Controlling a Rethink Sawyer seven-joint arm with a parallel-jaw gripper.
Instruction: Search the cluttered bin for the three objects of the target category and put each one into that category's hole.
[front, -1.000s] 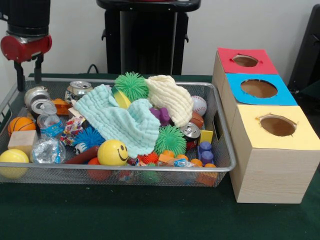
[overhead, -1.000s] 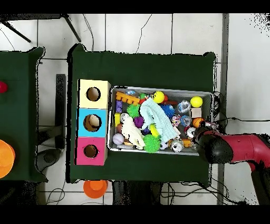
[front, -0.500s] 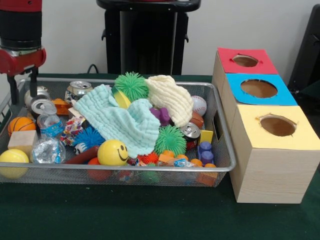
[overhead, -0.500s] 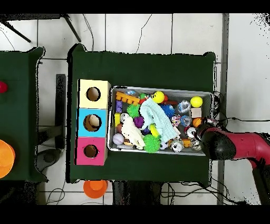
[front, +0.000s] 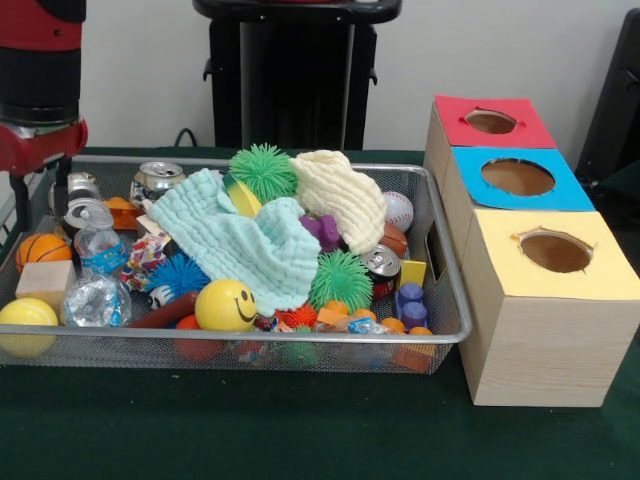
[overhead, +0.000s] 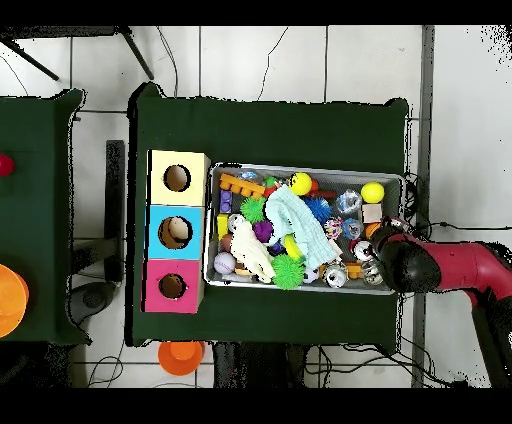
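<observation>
Cans (front: 87, 212) sit at bin's (front: 440, 330) end, right beside my gripper (front: 38, 205). It's open w/ nothing in it. I should go over and down, grab one can, not the bottle (front: 100, 250).

Mint green cloth (front: 235, 245), cream cloth (front: 340, 195), yellow smiley-face ball (front: 225, 305)

Fingers (front: 62, 185) are beside a can (front: 76, 187) in the bin (front: 440, 300).

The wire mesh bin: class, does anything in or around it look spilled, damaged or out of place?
Nothing has spilled outside the wire mesh bin. The clear plastic bottle at its front corner looks crumpled, and the mint green cloth lies draped over other toys.
</observation>
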